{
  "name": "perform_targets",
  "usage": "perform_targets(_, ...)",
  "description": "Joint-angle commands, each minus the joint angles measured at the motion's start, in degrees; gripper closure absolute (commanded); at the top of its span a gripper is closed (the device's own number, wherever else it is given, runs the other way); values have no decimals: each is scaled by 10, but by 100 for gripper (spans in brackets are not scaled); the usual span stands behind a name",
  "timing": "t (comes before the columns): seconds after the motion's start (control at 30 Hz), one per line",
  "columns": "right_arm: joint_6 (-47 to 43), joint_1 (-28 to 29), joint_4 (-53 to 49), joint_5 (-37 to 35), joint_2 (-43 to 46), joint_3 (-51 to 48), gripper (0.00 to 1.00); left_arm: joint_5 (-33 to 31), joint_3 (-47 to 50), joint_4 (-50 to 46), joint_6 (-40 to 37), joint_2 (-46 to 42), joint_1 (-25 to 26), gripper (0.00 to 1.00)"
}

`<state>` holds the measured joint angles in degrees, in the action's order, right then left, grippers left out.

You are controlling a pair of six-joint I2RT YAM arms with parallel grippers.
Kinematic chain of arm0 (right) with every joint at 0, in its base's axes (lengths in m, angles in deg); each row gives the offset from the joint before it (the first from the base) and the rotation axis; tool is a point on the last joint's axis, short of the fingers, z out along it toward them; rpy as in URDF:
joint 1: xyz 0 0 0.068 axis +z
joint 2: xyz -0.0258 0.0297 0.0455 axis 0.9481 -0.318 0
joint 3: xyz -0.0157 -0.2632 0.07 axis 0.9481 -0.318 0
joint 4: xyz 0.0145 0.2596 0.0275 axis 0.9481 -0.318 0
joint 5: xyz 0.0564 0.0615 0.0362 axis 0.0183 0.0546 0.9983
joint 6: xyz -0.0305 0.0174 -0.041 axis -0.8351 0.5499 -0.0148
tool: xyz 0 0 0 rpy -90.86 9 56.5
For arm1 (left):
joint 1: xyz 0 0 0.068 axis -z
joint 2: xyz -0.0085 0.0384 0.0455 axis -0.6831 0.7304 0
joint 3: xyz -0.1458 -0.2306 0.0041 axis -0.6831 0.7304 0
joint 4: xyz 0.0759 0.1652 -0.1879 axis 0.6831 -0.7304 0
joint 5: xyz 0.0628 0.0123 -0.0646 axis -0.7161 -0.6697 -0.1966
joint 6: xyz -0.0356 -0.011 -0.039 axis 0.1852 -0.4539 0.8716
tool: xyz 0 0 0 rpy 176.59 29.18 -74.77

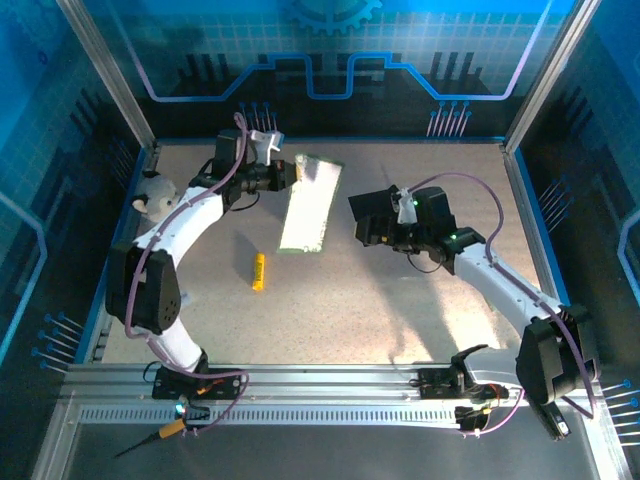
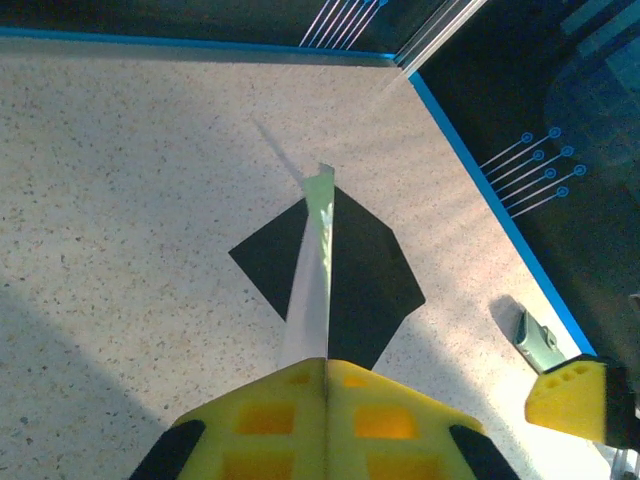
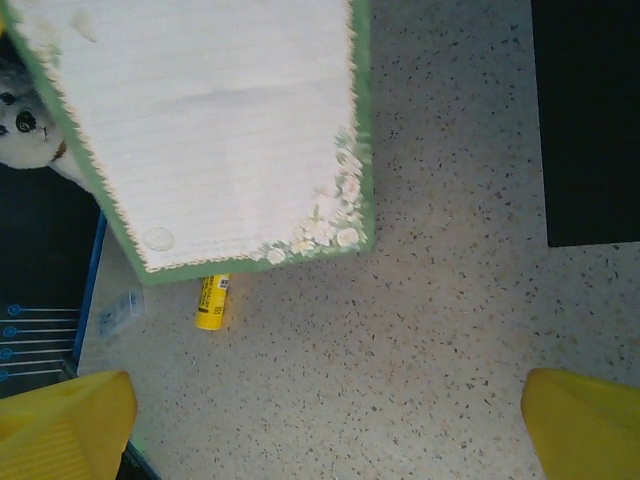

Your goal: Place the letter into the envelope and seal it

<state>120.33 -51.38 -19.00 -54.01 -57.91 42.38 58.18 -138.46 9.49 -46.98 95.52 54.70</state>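
left fingers (image 2: 280,400) clamped on letter (image 1: 310,205), sheet held up off worktop (image 1: 400,320). envelope (image 2: 370,270) flat on worktop just beyond it. right fingers (image 3: 70,420) wide open, empty. tip imo: right pins envelope and lifts flap first (can't tell which way mouth faces), then left slides letter in edge-first, squared up

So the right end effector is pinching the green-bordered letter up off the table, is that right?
Wrong arm. The left end effector is pinching the letter up off the table, clamped edge-on between its yellow fingers in the left wrist view; the right end effector is open.
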Motion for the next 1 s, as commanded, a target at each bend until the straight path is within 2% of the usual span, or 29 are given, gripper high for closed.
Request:
perform_targets(0.0, -12, -14, 16, 24, 0, -23, 0, 14, -2, -11, -14, -39, -3, 100)
perform_targets(0.23, -25, -25, 34, 34, -26, -35, 0, 12, -10, -5, 14, -81, -2, 100)
perform_targets(0.43, 7, -14, 81, 53, -59, -42, 0, -20, 7, 64, 91, -126, 0, 100)
perform_targets(0.77, 131, 75, 223, 9, -146, -52, 0, -123, 44, 188, 282, -174, 11, 100)
perform_targets(0.97, 183, 121, 295, -25, -201, -32, 0, -155, 85, 255, 375, -198, 13, 100)
